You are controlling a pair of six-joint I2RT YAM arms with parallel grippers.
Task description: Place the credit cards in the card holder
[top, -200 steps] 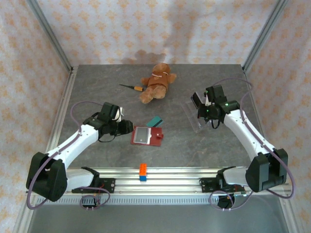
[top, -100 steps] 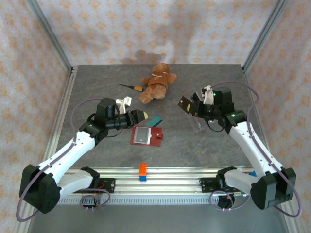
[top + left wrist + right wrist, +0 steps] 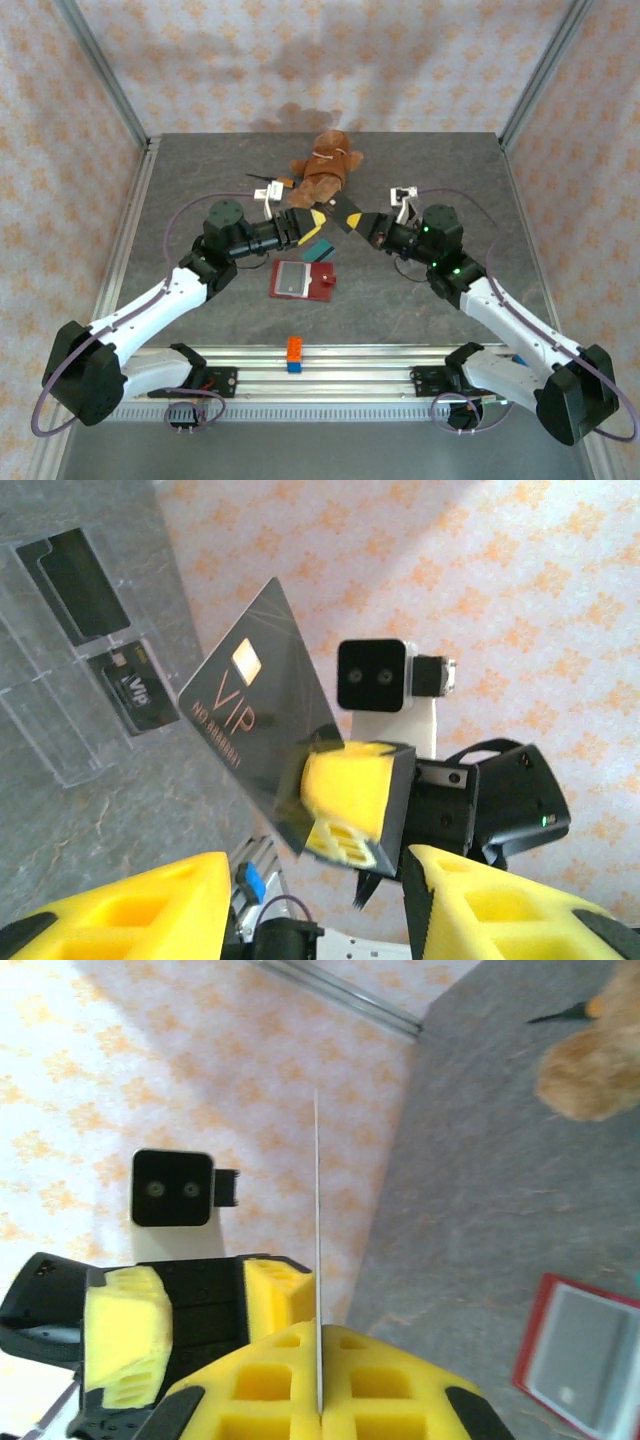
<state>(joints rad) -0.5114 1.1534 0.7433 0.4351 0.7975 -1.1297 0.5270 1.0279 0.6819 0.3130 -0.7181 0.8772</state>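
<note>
Black card [image 3: 262,705] clamped by right gripper [image 3: 320,1345] — left gripper [image 3: 312,221] agape.

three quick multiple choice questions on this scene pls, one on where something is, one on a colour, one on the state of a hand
1. Where does the teal card lie?
A) flat on the table, by the far edge of the card holder
B) tucked inside the card holder
C) held up in the air

2. What colour is the card that the right hand grips?
A) yellow
B) dark, with gold lettering
C) white

3. How is the left hand?
A) shut on the teal card
B) shut on the card holder
C) open

Answers:
1 A: the top view shows the teal card on the table just beyond the open card holder.
2 B: the left wrist view shows a dark card marked VIP in gold.
3 C: its fingers stand apart, closed on nothing.
</note>
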